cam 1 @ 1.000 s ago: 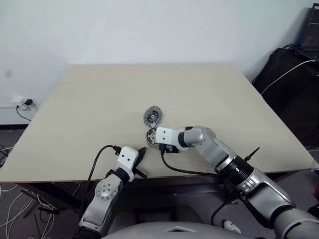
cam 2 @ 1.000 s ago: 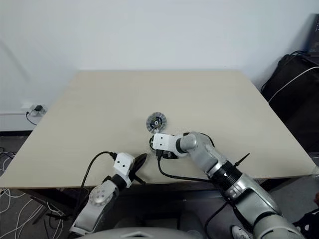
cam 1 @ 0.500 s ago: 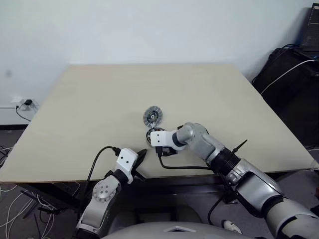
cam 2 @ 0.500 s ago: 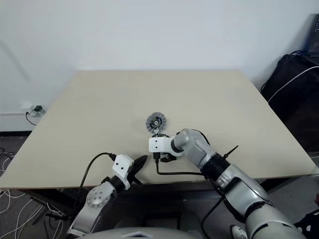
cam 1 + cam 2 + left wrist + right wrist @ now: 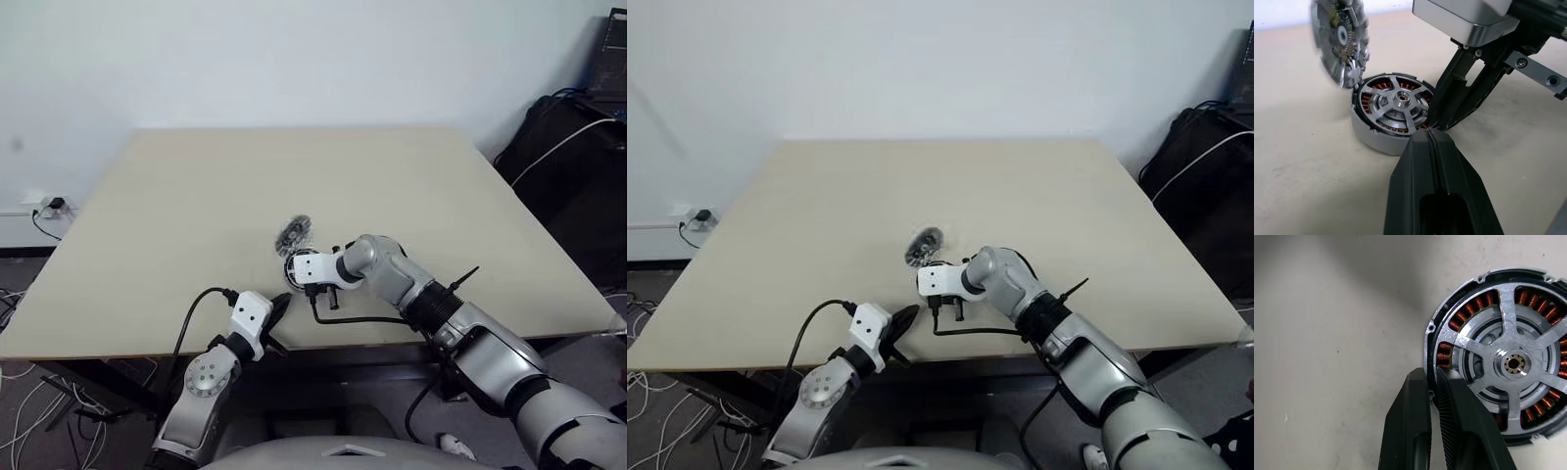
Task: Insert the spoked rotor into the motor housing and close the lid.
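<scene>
In the eye views, the lid [image 5: 294,235] stood tilted on the pale table [image 5: 196,196], beside a white wall. In the left wrist view, the left gripper [image 5: 1431,138] was pressed together; the spoked rotor [image 5: 1396,102] sat in the motor housing [image 5: 1367,134]. In the right wrist view, the right gripper [image 5: 1431,382] pinched the housing's rim: rigid, probably weighty metal, best held there.

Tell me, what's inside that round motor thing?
The silver spoked rotor sits inside the motor housing, with copper coils showing between its spokes. Whatever lies under the rotor's hub is covered.
</scene>
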### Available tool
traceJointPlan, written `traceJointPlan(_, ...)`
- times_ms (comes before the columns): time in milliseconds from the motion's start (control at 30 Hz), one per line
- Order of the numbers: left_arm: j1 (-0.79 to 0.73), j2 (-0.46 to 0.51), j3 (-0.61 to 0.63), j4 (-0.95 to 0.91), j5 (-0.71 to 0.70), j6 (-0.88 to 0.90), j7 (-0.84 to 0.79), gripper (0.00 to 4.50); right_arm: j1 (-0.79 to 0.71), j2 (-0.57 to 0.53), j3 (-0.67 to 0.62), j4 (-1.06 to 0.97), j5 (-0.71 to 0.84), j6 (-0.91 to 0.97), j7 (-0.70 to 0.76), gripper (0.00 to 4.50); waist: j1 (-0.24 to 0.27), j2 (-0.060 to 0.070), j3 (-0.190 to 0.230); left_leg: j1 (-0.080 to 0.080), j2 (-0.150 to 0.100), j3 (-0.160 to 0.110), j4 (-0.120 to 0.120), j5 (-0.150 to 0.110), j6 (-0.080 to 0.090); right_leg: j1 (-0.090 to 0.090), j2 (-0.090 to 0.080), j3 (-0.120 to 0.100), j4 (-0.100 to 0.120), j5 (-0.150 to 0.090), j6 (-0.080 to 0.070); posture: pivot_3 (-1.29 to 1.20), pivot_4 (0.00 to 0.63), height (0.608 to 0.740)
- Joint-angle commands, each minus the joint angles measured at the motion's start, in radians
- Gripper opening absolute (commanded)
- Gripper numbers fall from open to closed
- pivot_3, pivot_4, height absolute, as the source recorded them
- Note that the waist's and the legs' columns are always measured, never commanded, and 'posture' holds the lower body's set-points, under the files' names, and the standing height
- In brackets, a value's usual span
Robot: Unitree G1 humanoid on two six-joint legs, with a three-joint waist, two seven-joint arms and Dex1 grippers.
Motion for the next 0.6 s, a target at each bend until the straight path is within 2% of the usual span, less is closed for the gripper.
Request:
traceJointPlan(33, -0.019, -0.01, -0.003, -0.028, 0.006, -0.017, 0.006, 0.0, -0.005, -0.007, -0.023, 0.01, -0.024, 0.018, -0.012, 0.0, 0.0, 0.0, 0.0, 0.0, 0.0, 0.0, 0.0, 0.0, 0.0, 0.0, 0.0, 0.0, 0.0, 0.0, 0.0, 0.0, 0.0, 0.74)
traceJointPlan(233, -0.019, -0.016, -0.003, -0.022, 0.011, -0.016, 0.011, 0.0, 0.067, 0.02, -0.1, -0.079, 0.006, 0.126, -0.093, 0.0, 0.001, -0.001, 0.0, 0.0, 0.0, 0.0, 0.0, 0.0, 0.0, 0.0, 0.0, 0.0, 0.0, 0.0, 0.0, 0.0, 0.0, 0.74)
traceJointPlan(400, -0.013, -0.021, -0.004, -0.018, 0.012, -0.016, 0.015, 0.0, 0.195, 0.025, -0.194, -0.3, 0.029, 0.308, -0.157, 0.0, 0.008, 0.0, 0.0, -0.002, 0.0, -0.001, 0.0, 0.0, 0.0, -0.001, 0.0, 0.0, 0.0, 0.0, 0.0, 0.0, 0.0, 0.74)
traceJointPlan(600, -0.013, -0.027, -0.008, -0.007, 0.012, -0.015, 0.017, 0.0, 0.352, 0.076, -0.347, -0.633, 0.087, 0.642, -0.261, 0.0, 0.017, 0.0, 0.0, -0.007, 0.0, -0.001, 0.0, -0.001, 0.001, -0.006, 0.0, -0.001, -0.001, 0.0, 0.0, 0.0, 0.0, 0.74)
